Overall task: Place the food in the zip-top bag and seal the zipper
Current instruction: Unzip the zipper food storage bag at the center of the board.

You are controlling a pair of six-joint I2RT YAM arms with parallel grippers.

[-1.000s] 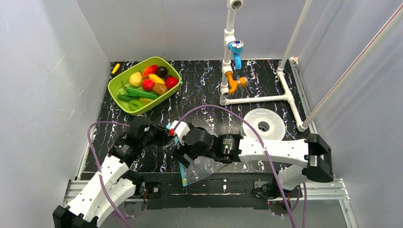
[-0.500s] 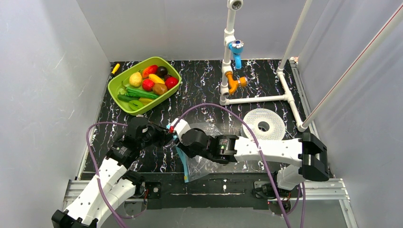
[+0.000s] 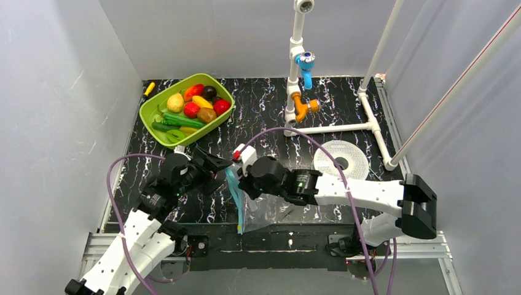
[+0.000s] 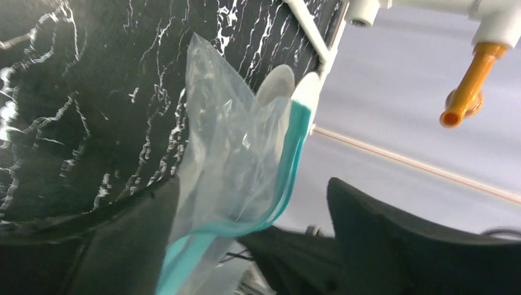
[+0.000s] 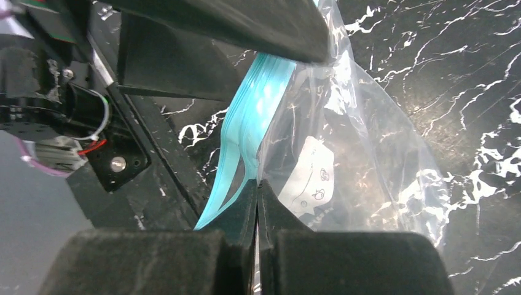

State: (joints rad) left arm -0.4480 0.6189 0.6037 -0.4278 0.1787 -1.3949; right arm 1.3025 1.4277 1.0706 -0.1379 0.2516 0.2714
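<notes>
On a black marbled desk, a clear zip-top bag is held up by its blue zipper, which is pinched in the closed right gripper and straddled by the wide-spread left gripper, seemingly so the mouth can be parted, while the food is kept in a green tray behind.

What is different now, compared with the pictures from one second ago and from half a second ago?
The right claw closed on the zipper of the zip-top bag and shifted slightly forward. The left claw opened and let the bag go, though the bag's edge is between its jaws. The food stayed in the green tray, untouched.
</notes>
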